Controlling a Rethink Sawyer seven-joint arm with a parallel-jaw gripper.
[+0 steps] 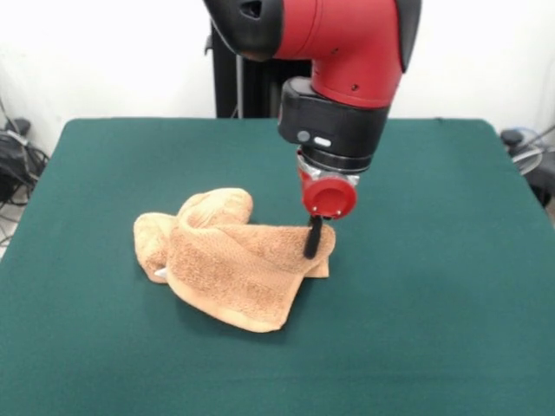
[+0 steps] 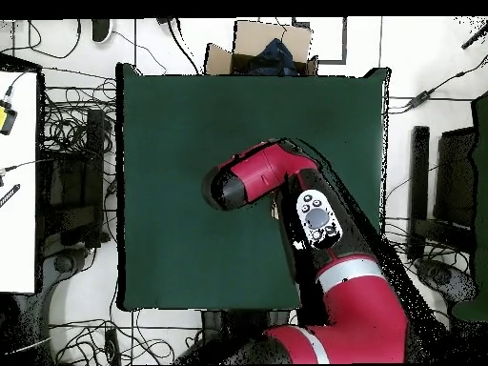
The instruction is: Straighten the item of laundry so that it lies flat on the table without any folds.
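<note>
The item of laundry (image 1: 234, 264), an orange-tan terry towel, lies crumpled in a folded heap a little left of the middle of the dark green table (image 1: 434, 303). One rolled lobe rises at its back and a flap droops toward the front. My gripper (image 1: 312, 239) comes down at the towel's right corner, its black fingers pressed together and shut on the cloth edge, which stands slightly raised there. In the overhead view the red arm (image 2: 276, 176) covers both towel and gripper; only the table (image 2: 172, 143) shows around it.
A cardboard box (image 2: 262, 48) sits beyond the table's far edge in the overhead view. Cables (image 2: 67, 133) and a white desk (image 2: 19, 181) lie off one side. More cables (image 1: 13, 160) show at the left edge of the front view.
</note>
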